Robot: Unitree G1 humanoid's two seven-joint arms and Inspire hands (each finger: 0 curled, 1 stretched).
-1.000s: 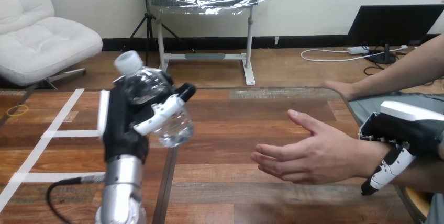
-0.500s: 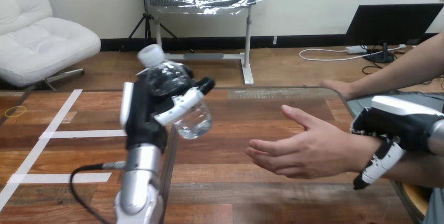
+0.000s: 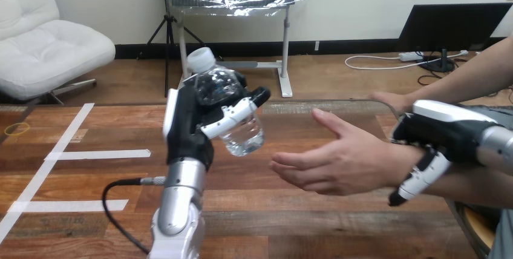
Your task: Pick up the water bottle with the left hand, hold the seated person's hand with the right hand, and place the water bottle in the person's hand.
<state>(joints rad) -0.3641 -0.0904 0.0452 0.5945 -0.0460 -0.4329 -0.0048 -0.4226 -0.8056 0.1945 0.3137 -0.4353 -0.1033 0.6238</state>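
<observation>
**Bottle closes in on the waiting palm**

Above the table (image 3: 314, 229), the left arm (image 3: 178, 204) has swung to the right over the past second. Its left hand (image 3: 189, 127), fingers clamped round the tilted water bottle (image 3: 237, 120), now hangs near the person's hand (image 3: 339, 165) but not touching it. The right hand (image 3: 444, 135) stays curled over the person's wrist (image 3: 390, 163). The open palm has come a little leftward, so the handover looks close.

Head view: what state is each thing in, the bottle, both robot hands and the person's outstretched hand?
Water bottle: capped, tilted, held up off the table.
Left hand: shut on the water bottle.
Right hand: fingers curled round the person's wrist.
Person's hand: open, empty, apart from the water bottle.
</observation>
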